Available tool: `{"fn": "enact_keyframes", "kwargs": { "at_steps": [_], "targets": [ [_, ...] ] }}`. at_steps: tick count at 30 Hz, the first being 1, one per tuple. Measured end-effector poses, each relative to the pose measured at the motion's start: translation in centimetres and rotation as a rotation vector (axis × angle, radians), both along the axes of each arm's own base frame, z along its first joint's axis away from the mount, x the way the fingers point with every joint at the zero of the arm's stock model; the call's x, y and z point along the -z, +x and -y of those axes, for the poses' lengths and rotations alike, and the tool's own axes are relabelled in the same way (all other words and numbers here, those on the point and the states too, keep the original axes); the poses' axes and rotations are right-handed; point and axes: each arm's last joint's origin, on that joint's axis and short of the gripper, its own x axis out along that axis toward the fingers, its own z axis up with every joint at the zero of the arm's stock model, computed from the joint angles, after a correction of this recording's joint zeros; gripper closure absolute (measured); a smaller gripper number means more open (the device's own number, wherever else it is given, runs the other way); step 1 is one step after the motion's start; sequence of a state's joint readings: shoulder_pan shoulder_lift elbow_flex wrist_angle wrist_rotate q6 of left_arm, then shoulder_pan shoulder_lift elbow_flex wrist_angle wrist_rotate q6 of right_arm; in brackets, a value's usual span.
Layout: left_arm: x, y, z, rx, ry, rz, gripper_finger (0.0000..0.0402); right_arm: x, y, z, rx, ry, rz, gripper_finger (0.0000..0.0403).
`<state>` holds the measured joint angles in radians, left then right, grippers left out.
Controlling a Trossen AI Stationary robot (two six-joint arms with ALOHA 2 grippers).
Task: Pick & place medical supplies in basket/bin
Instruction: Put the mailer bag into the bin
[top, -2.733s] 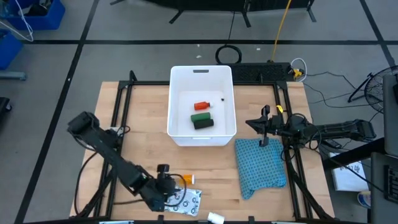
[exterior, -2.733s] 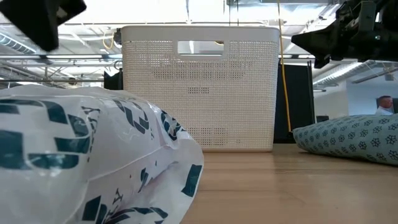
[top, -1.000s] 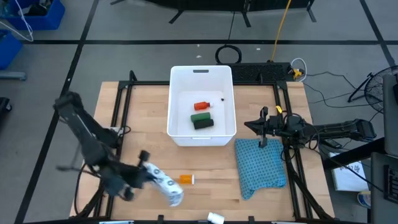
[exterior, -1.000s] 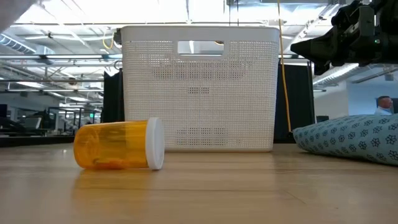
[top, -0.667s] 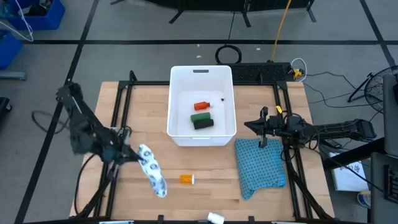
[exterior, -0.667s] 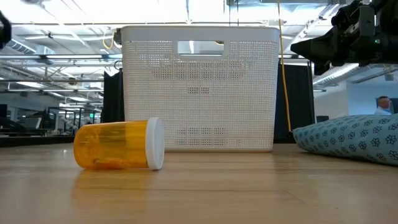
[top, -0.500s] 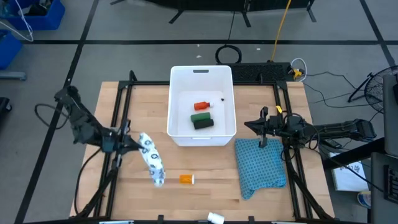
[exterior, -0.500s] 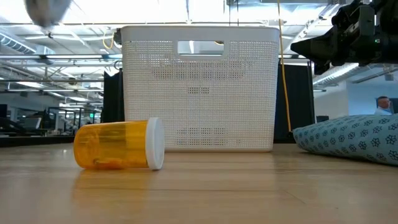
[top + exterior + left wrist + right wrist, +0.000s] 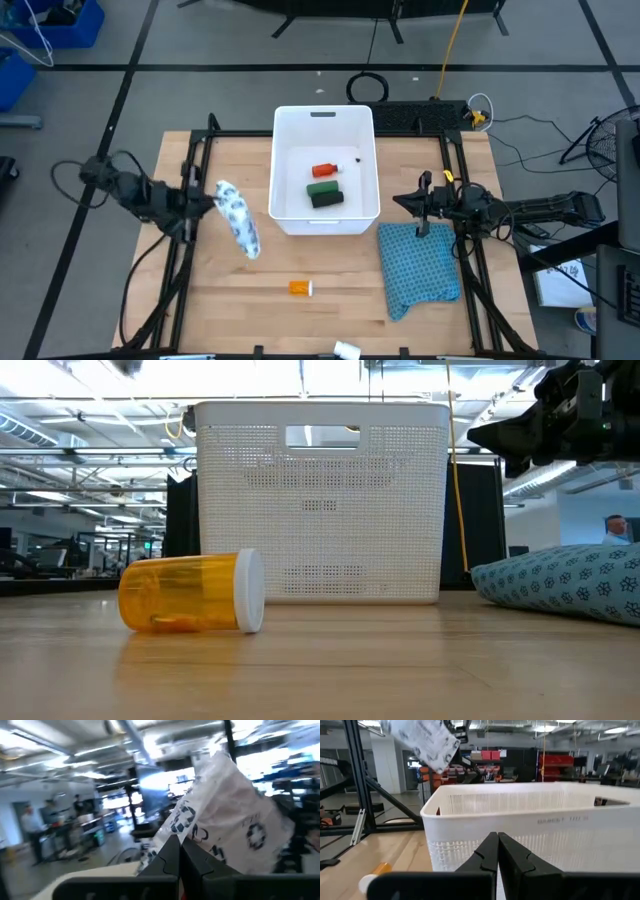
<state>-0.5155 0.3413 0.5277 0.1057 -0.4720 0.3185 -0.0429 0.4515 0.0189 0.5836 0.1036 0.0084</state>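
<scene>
Gripping white packet point(image 9: 236, 218), left gripper point(image 9: 208, 203) raised beside tub point(image 9: 285, 122); right gripper point(image 9: 424, 207) closed

Small white bottle point(image 9: 346, 350) cut by bottom edge, high view. Packet point(image 9: 225, 815) blurred, left wrist view; prints unreadable.

A blue patterned cloth point(image 9: 421, 265) lies on the wooden table point(image 9: 330, 265) by its right frame rail.
</scene>
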Motion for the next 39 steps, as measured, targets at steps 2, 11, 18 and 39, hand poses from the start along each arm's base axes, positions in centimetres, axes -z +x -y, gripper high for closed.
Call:
{"fn": "enact_keyframes", "kwargs": {
  "at_steps": [2, 11, 18, 39],
  "targets": [
    [-2.0, 1.0, -0.1, -0.06, -0.009, -0.029, 0.0401, -0.2, 0.0, 0.0, 0.005, -0.024, 0.019, 0.0403],
    [-7.6, 13.3, -4.1, -0.365, 0.017, -0.404, 0.0401, -0.8, -0.1, 0.0, 0.012, -0.059, 0.077, 0.0403],
    [-3.2, 22.3, -12.7, -0.428, -0.148, -0.772, 0.0401, -0.5, -0.1, 0.0, 0.009, -0.049, 0.046, 0.0403],
    [7.8, 27.2, -18.8, -0.353, -0.374, -1.091, 0.0369, -0.1, 0.0, 0.0, 0.008, -0.047, 0.001, 0.0403]
  ]
}}
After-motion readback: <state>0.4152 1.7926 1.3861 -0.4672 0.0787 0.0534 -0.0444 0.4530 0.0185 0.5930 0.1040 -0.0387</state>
